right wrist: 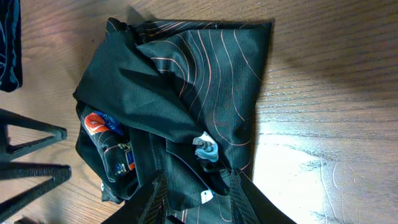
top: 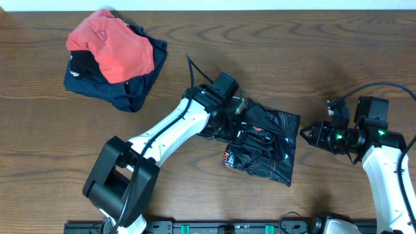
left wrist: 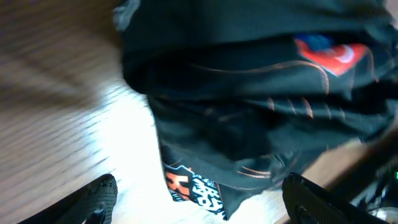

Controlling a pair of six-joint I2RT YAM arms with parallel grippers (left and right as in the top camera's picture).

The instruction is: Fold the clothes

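Observation:
The black jersey [top: 270, 146] with thin orange lines lies bunched and partly folded at the table's middle. It also shows in the right wrist view [right wrist: 186, 81] and in the left wrist view [left wrist: 261, 106]. My left gripper [top: 229, 125] is at the jersey's left edge. In the left wrist view it [left wrist: 202, 202] is wide open, and a corner with an orange and white logo lies between its fingers. My right gripper [top: 304, 133] is at the jersey's right edge. In the right wrist view its fingers [right wrist: 198, 202] are partly open above the jersey and hold nothing.
A coral-red garment [top: 110, 42] lies on a navy garment [top: 133, 91] at the back left. The navy cloth's edge also shows in the right wrist view [right wrist: 7, 43]. Bare wooden table [top: 338, 65] surrounds the jersey.

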